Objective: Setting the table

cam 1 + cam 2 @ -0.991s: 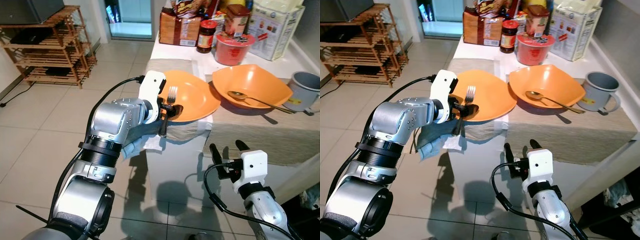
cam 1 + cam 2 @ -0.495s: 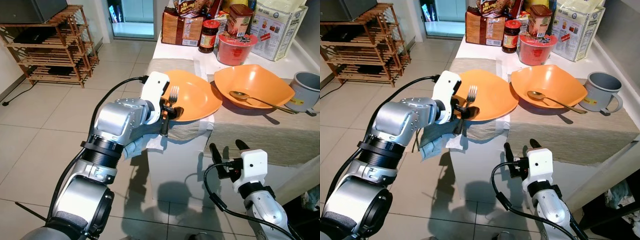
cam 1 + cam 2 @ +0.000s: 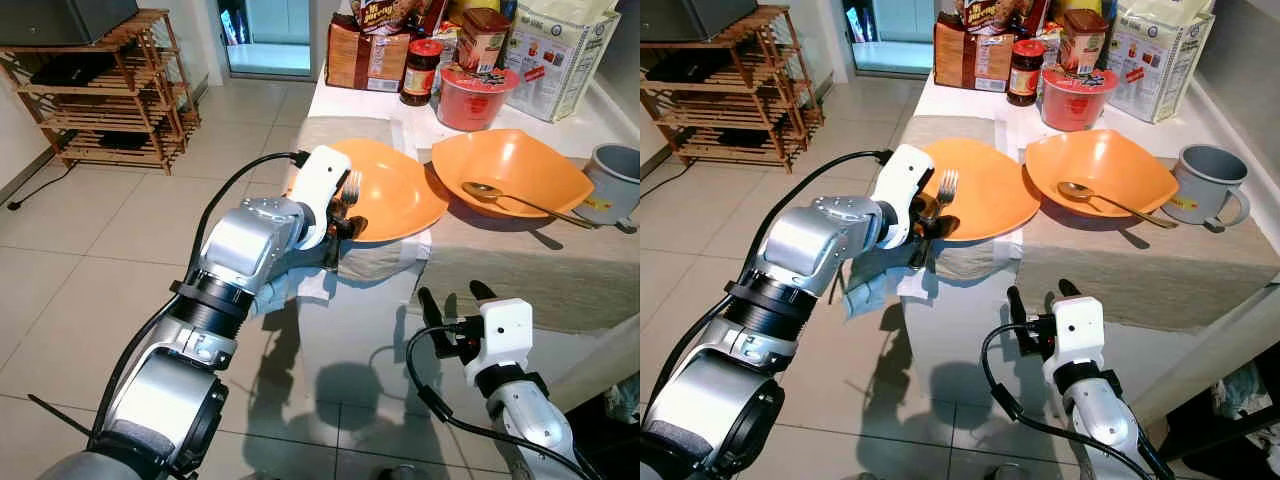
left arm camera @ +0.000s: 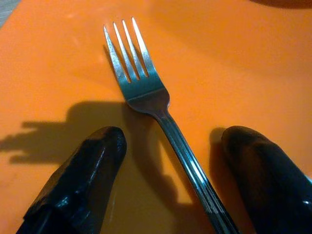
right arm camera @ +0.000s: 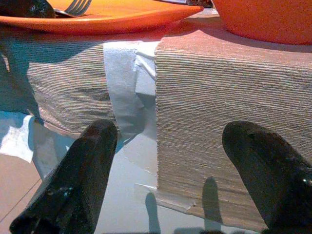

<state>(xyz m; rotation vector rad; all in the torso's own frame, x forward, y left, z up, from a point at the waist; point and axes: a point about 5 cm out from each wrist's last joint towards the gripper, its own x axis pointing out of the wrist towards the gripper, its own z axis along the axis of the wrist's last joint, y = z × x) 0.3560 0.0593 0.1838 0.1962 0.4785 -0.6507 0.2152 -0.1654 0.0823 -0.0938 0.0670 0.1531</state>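
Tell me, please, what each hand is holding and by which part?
Nothing is held. The fork lies on the orange plate between the left hand's open fingers; the right hand is open, empty.

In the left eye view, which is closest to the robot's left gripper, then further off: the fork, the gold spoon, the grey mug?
From the left gripper:
1. Fork, between its fingers over the near orange plate.
2. Gold spoon, in the second orange dish, rightward.
3. Grey mug, at the table's far right.

A polished metal fork is seen on a smooth, probably plastic orange plate; coarse ribbed cloth is draped over the table edge.
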